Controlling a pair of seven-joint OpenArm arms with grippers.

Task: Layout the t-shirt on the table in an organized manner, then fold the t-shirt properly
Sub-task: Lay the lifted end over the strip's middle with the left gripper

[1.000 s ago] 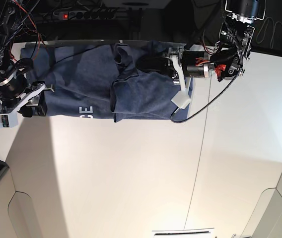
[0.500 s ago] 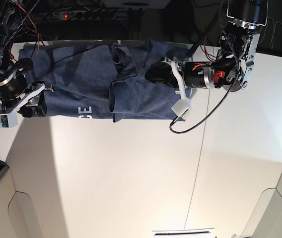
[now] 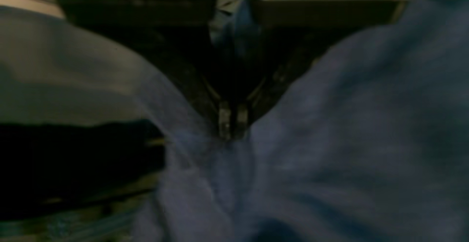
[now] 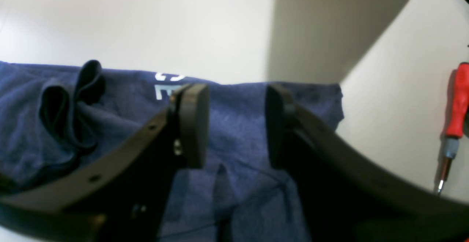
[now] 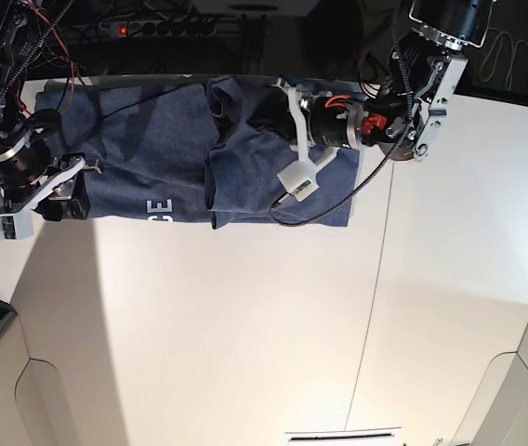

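Big white table (image 5: pixel 245 334) taking up most of the base view, with a thin dark seam running down the right half and a mess of cables and a power strip (image 5: pixel 166 28) sitting in the dark strip along the top edge. The t-shirt (image 5: pixel 143 158) is lying bunched along the top of the frame, spread flat-ish on the left with a bit of white lettering (image 5: pixel 160 209) showing at its lower hem, and rumpled into a fold near the middle. The left claw (image 3: pixel 231 124) is clenching a pinch of the navy cloth near the top centre of the base view; in its wrist view the tips are pressed together with fabric puckering around them. The right claw (image 4: pixel 234 128) is sitting released at the shirt's left edge, pads about half open with nothing between them, hanging well above the cloth. I'm guessing this thing is handling like any soft jersey: light, floppy, no stiffness at all, dragging and wrinkling rather than sliding clean, so grabbing at hems, corners or shoulder seams is probably making more sense than mid-panel. There's a red-handled screwdriver (image 4: pixel 454 117) lying on the table just off the shirt's left side, near the right arm, plus the left arm's own dangling cable (image 5: pixel 338 200) draping over the fabric, which could be snagging things.
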